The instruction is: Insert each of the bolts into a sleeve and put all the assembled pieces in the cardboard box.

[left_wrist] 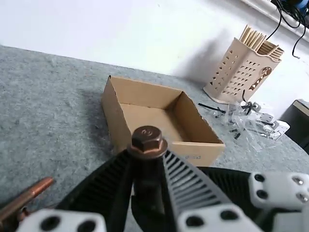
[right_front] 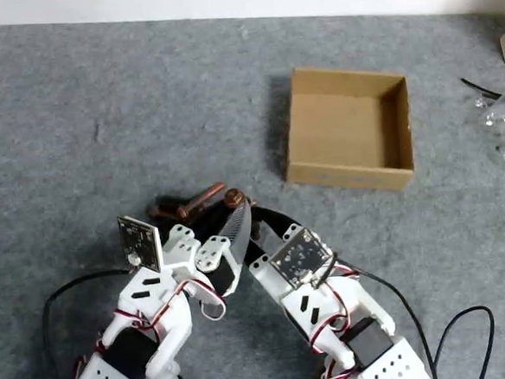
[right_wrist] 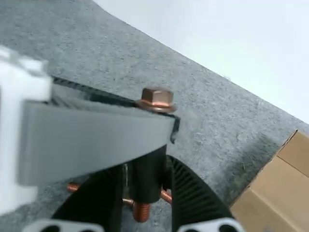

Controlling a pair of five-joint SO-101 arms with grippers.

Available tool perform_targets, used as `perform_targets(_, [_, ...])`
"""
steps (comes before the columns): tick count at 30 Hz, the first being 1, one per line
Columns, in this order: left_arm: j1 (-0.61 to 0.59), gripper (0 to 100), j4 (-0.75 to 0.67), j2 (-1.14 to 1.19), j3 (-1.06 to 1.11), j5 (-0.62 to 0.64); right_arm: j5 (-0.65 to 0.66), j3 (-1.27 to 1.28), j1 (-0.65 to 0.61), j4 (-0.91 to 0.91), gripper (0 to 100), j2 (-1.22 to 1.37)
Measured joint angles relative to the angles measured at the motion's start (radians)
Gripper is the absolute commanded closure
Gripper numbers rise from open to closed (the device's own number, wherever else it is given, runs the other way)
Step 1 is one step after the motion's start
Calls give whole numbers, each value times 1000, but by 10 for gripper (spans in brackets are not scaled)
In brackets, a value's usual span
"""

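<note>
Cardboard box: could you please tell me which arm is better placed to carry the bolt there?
Probably the right: its gripper grips the sleeve below the bolt head, and the box lies on its side.

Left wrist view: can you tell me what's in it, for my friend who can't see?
A copper bolt stands head-up, clamped between the left gripper's black ribbed fingers. Behind it an open, empty cardboard box sits on grey felt, and another copper bolt lies off to one side.

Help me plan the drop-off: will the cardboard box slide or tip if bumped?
The cardboard box looks thin-walled and empty, so probably light and easily shoved. It sits low and wide, so tipping seems unlikely. The felt-like mat may add grip.
</note>
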Motion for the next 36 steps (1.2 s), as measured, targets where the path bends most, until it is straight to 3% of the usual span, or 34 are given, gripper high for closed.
perform_targets(5, [-40, 620, -18, 12, 0, 15, 0, 0, 6, 0, 995, -2])
perform_targets(8, [-58, 553, -18, 12, 0, 57, 0, 0, 5, -2, 995, -3])
perform_targets(17, [-78, 630, -18, 12, 0, 87, 2, 0, 8, -2, 995, -3])
perform_targets(22, [-269, 726, -18, 12, -25, 219, 2, 0, 8, -2, 995, -3])
perform_targets(25, [-414, 831, -18, 12, -43, 276, 2, 0, 9, -2, 995, -3])
perform_targets(28, [-485, 959, -18, 12, -43, 285, 2, 0, 9, -2, 995, -3])
perform_targets(29, [-491, 1000, -18, 12, -43, 278, 2, 0, 9, -2, 995, -3])
perform_targets(31, [-491, 979, -18, 12, -43, 226, 2, 0, 9, -2, 995, -3])
perform_targets(36, [-491, 993, -18, 12, -18, -3, 2, 0, 14, -2, 995, -3])
